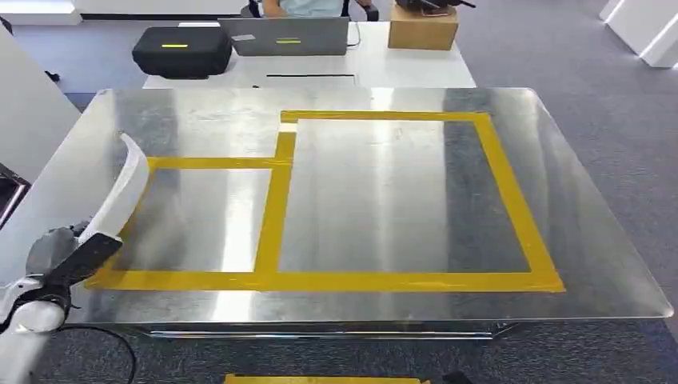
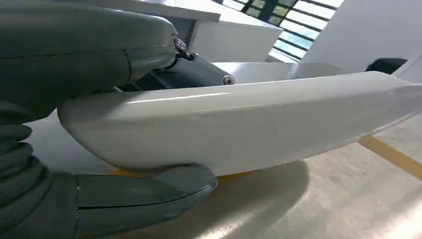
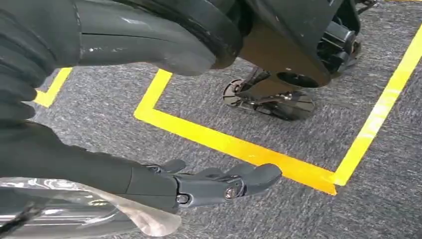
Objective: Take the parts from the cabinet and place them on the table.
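A long, curved white part (image 1: 125,190) stands tilted over the left edge of the metal table (image 1: 400,200), above the smaller yellow-taped rectangle (image 1: 200,164). My left hand (image 1: 65,254) grips its lower end at the table's front left corner. Up close, the white part (image 2: 239,124) lies between the thumb (image 2: 144,194) and the fingers (image 2: 199,72), and its shadow falls on the metal below. My right hand (image 3: 209,184) hangs over the grey carpet with its fingers stretched out and nothing in it.
Behind the table stands a white desk (image 1: 400,68) with a black case (image 1: 182,50), a laptop (image 1: 288,36) and a cardboard box (image 1: 422,28); a person (image 1: 304,6) sits beyond it. The larger taped rectangle (image 1: 512,200) is bare. Yellow tape lines (image 3: 229,144) mark the carpet.
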Tool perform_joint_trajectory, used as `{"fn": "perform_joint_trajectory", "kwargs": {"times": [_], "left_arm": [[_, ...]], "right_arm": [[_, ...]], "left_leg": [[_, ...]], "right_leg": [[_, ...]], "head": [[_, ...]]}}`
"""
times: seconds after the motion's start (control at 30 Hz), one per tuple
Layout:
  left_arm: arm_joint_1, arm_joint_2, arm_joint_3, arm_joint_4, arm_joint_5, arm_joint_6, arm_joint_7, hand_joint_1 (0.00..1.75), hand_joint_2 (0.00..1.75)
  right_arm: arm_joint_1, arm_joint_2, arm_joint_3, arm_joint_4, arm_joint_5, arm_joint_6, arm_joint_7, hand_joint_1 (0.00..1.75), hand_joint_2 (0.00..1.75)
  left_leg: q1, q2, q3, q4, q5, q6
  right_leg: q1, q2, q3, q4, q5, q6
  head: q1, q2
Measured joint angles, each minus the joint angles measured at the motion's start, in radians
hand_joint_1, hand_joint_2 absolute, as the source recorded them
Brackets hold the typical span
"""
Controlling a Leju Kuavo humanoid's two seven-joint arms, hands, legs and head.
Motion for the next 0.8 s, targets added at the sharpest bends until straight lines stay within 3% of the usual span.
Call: {"fn": "perform_joint_trajectory", "kwargs": {"times": [0.27, 0.6, 0.63, 0.8], "left_arm": [[-0.053, 0.003, -0.127, 0.000, -0.118, -0.047, 0.042, 1.75, 1.75], [-0.096, 0.001, -0.232, 0.000, -0.179, -0.075, 0.069, 1.75, 1.75], [-0.098, 0.000, -0.238, 0.000, -0.182, -0.079, 0.070, 0.00, 1.75], [-0.112, 0.000, -0.271, 0.000, -0.199, -0.101, 0.092, 0.00, 1.75]], "right_arm": [[-0.003, -0.003, 0.011, 0.000, 0.000, 0.004, 0.001, 0.00, 1.75], [-0.003, -0.003, 0.019, 0.000, -0.002, 0.004, 0.006, 0.00, 1.75], [-0.003, -0.003, 0.019, 0.000, -0.002, 0.004, 0.006, 0.00, 0.00], [-0.003, -0.003, 0.024, 0.000, -0.006, 0.004, 0.006, 0.00, 0.00]], "left_leg": [[0.000, 0.000, 0.000, 0.000, 0.001, 0.000], [0.000, 0.000, 0.000, 0.000, 0.001, 0.000], [0.000, 0.000, 0.000, 0.000, 0.001, 0.000], [0.000, 0.000, 0.000, 0.000, 0.001, 0.000]], "right_leg": [[0.000, -0.001, -0.001, 0.000, 0.000, 0.000], [0.000, 0.000, 0.000, 0.000, 0.000, 0.000], [0.000, 0.000, 0.000, 0.000, 0.000, 0.000], [0.000, 0.000, -0.001, 0.000, 0.000, 0.000]], "head": [[0.000, 0.000], [0.000, 0.000], [0.000, 0.000], [0.000, 0.000]]}}
